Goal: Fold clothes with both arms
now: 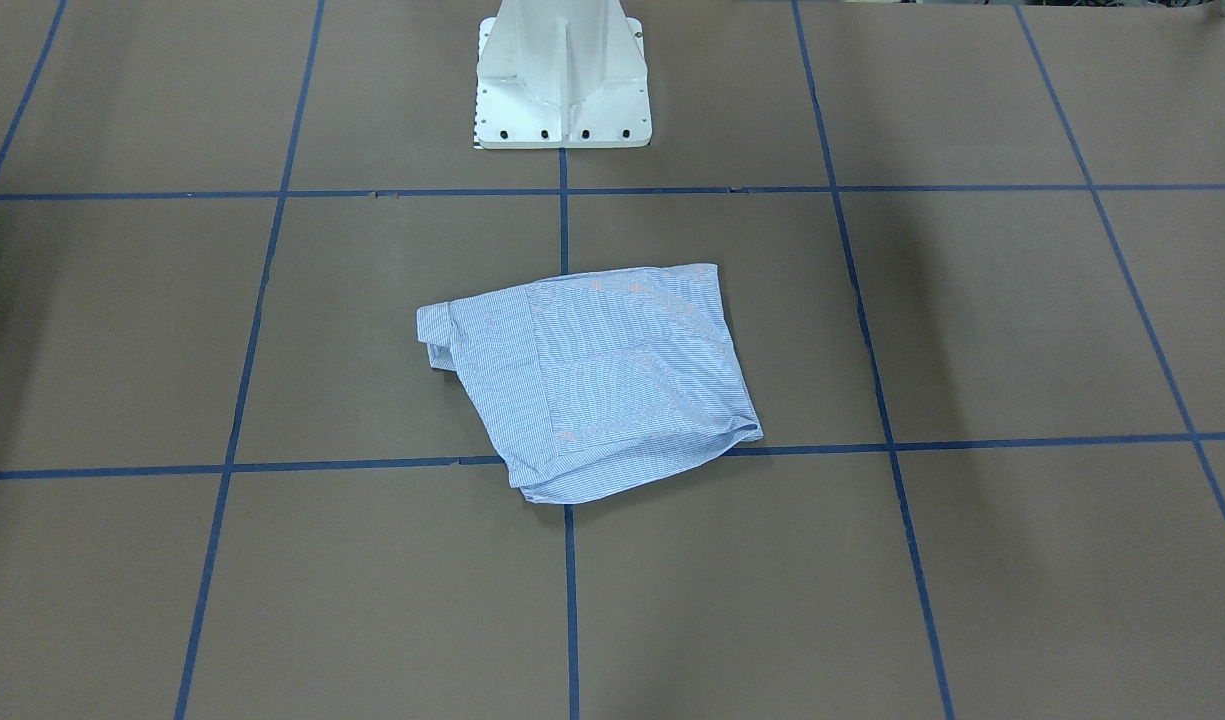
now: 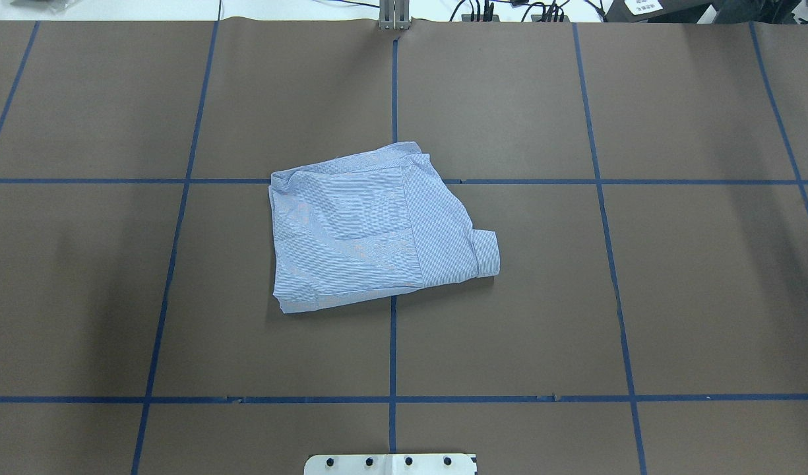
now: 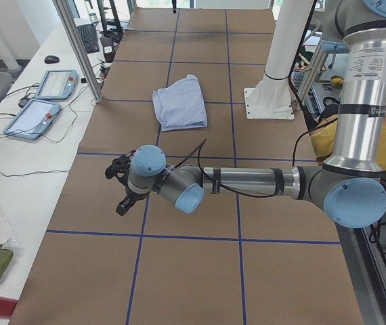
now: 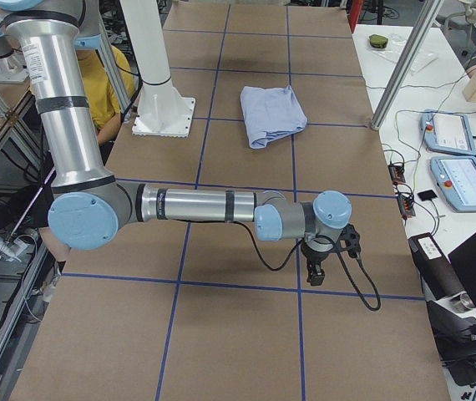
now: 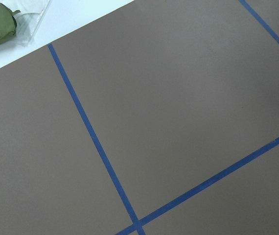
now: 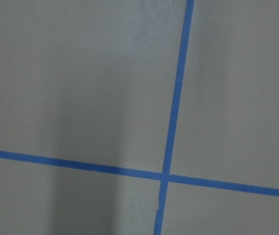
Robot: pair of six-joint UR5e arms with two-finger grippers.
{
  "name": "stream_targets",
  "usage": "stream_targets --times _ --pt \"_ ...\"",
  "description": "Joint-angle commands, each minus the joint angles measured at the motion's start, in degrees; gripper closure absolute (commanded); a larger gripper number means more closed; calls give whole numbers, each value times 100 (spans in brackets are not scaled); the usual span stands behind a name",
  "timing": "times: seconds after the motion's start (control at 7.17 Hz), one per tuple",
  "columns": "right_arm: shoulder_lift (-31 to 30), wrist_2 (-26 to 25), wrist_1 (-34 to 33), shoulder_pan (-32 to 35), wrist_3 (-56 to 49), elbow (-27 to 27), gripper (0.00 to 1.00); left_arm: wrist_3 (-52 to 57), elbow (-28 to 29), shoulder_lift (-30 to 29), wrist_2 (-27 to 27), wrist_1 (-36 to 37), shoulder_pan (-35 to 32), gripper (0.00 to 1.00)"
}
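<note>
The light blue-and-white striped shirt [image 1: 612,380] lies folded into a compact, roughly square bundle at the middle of the brown table [image 2: 674,277], in front of the pedestal. It also shows in the overhead view [image 2: 364,231] and in both side views [image 3: 179,105] [image 4: 273,113]. The left arm stretches low over the table far from the shirt, and its gripper [image 3: 120,203] points down; it is open. The right gripper [image 4: 314,272] hangs likewise at the opposite end; it is open too. Both wrist views show bare table with blue tape lines; the left one also shows a green cloth on the edge of a white side table.
The white pedestal [image 1: 562,90] stands behind the shirt. Control tablets [image 3: 40,112] [image 4: 459,159] and cables lie on white side tables past the far edge. Aluminium posts [image 3: 78,47] [image 4: 405,67] stand at that edge. A person in yellow [image 4: 113,75] sits behind the robot.
</note>
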Motion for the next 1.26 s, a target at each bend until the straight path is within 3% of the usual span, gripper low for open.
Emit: stream_targets --times 0.0,0.28,0.7,1.12 --pt "-113 2 255 3 86 114 0 -121 -6 -23 -14 -20 3 0" --pt "-174 81 264 3 491 290 0 -104 -6 38 -32 -19 3 0" --pt "-192 799 290 396 448 291 0 -86 -6 38 -32 -81 3 0" --pt "-271 837 290 407 465 291 0 -104 -23 47 -23 -90 3 0"
